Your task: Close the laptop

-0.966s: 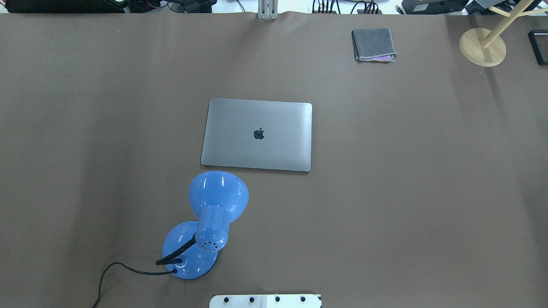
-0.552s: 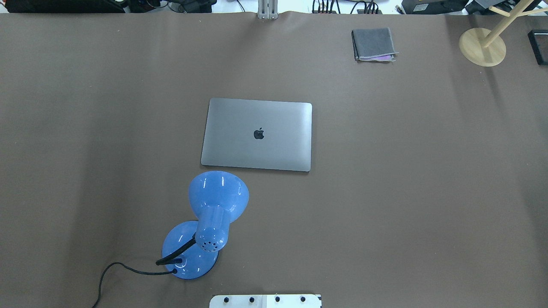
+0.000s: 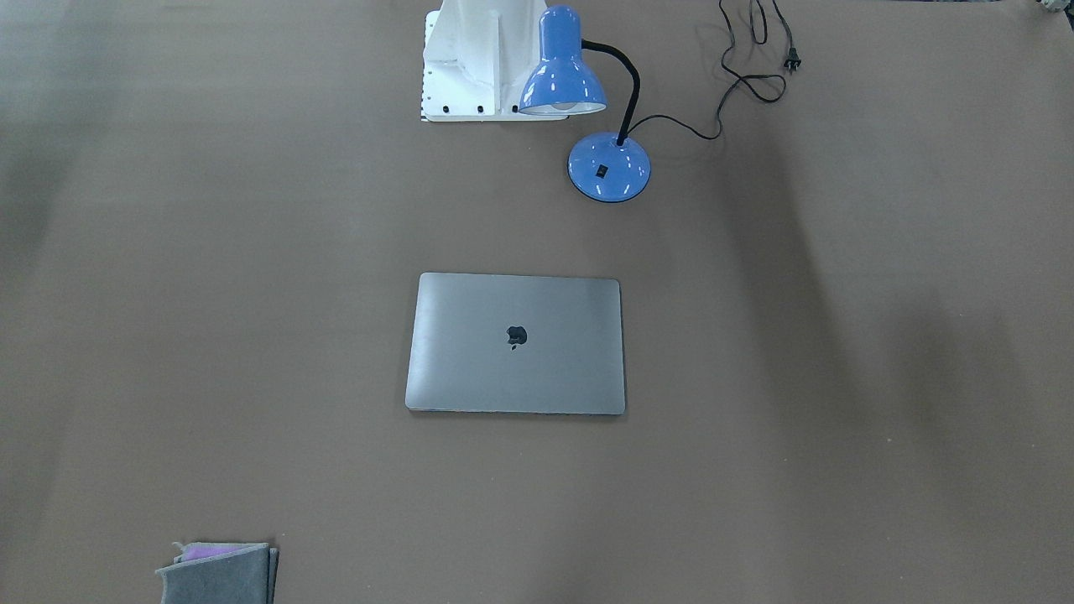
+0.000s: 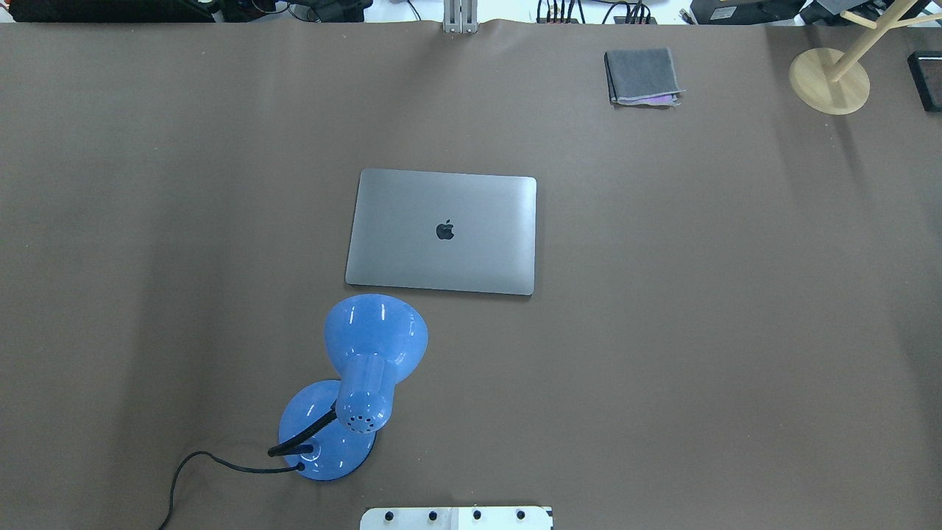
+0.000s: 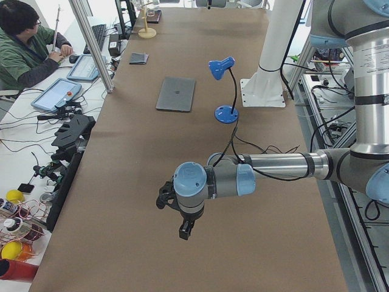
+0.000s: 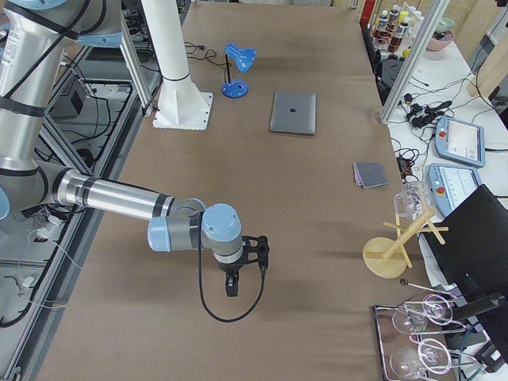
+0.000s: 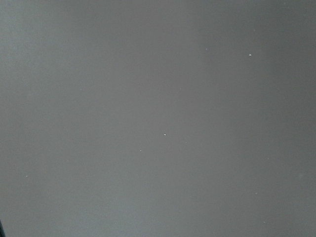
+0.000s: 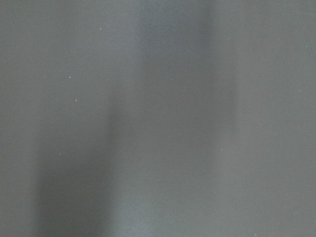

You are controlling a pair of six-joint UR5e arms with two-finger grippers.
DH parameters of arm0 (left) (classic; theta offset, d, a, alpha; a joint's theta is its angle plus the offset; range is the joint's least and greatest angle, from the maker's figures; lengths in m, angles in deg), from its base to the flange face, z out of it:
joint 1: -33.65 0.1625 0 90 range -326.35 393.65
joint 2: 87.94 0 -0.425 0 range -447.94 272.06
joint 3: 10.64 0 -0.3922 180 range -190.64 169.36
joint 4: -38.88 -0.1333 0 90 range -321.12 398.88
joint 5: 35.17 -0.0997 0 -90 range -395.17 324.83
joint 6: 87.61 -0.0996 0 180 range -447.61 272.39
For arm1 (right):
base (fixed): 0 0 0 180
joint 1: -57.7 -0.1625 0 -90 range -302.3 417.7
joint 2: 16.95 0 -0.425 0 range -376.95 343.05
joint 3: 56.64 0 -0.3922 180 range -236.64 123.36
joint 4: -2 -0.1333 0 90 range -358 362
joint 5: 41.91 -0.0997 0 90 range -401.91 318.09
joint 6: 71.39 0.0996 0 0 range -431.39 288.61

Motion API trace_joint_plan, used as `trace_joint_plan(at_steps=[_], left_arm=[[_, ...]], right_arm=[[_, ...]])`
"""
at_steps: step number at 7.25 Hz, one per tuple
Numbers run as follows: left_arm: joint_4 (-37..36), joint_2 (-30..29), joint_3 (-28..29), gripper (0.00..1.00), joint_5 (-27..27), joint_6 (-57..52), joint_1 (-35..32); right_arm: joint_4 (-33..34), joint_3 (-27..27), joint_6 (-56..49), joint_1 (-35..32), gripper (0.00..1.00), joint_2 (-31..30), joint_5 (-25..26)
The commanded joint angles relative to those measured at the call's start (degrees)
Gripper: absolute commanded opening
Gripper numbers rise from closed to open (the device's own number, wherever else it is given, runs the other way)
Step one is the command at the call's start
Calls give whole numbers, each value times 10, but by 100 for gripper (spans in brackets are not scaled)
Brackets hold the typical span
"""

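The space-grey laptop [image 4: 441, 243] lies flat in the middle of the table with its lid down and the dark apple logo facing up. It also shows in the front view [image 3: 516, 369] and, far off, in both side views [image 5: 176, 93] [image 6: 293, 113]. My left gripper [image 5: 184, 231] hangs over the bare table far from the laptop, seen only in the exterior left view; I cannot tell if it is open or shut. My right gripper [image 6: 231, 290] hangs over the table's other end, seen only in the exterior right view; I cannot tell its state either. Both wrist views show only bare brown table.
A blue desk lamp [image 4: 372, 353] with a black cord stands just in front of the laptop, near the robot's white base [image 4: 456, 517]. A folded grey cloth [image 4: 642, 76] lies at the far right. A wooden stand [image 4: 829, 79] is at the far right corner.
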Motion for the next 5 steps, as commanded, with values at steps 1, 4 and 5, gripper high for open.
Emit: trace_joint_plan(at_steps=[1,4,5], left_arm=[[0,-1,-1,99,1,0,0],[0,-1,-2,99,0,0,0],[0,-1,-3,99,0,0,0]], right_arm=[[0,-5,0,0,100,0,-5],[-1,-5,0,0,100,1,-17],[-1,-5,0,0,100,2,-17]])
